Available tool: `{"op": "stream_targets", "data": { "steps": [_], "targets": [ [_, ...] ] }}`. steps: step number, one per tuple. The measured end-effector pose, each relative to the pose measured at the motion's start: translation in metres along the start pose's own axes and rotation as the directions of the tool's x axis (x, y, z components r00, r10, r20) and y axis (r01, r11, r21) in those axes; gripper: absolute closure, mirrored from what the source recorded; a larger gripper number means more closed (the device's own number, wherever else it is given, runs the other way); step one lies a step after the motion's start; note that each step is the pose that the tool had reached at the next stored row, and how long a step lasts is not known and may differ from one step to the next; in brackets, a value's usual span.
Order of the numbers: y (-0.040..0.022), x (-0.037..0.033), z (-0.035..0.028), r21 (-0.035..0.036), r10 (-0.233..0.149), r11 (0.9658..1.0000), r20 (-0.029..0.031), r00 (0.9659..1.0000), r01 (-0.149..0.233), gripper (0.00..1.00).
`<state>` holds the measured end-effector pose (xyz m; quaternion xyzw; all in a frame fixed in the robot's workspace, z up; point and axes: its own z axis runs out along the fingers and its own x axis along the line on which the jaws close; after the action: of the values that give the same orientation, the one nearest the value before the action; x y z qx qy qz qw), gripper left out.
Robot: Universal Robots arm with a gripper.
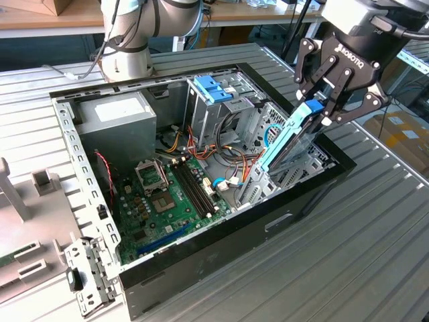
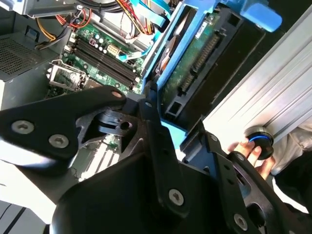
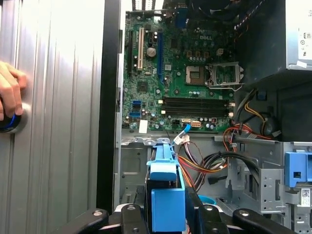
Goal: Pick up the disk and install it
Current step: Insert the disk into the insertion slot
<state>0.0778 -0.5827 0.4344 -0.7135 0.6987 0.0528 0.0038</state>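
In the exterior view my gripper is shut on the upper end of the disk, a flat drive in a blue plastic rail. The disk hangs tilted over the open computer case, on the exterior view's right. Its lower end dips toward the metal bay at that corner; whether it touches I cannot tell. The second wrist view shows the disk's green circuit-board side between my black fingers. The disk's blue rail runs out from my gripper in the first wrist view.
Inside the case lie the motherboard, a grey power-supply box, a drive cage with a blue latch and loose cables. A person's hand rests on a round blue-ringed knob on the ribbed table outside the case.
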Motion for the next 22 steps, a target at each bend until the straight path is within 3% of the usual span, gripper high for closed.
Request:
{"op": "stream_targets", "data": {
  "steps": [1, 13, 22],
  "targets": [
    [0.0000, 0.0000, 0.0003, 0.0000, 0.000, 1.0000, 0.0001, 1.0000, 0.000, 0.64],
    [0.0000, 0.0004, 0.0007, 0.0001, 0.000, 1.0000, 0.0009, 1.0000, 0.000, 0.64],
    [0.0016, -0.0016, -0.0229, 0.0001, 0.000, 1.0000, 0.0012, 1.0000, 0.000, 0.64]
  ]
}}
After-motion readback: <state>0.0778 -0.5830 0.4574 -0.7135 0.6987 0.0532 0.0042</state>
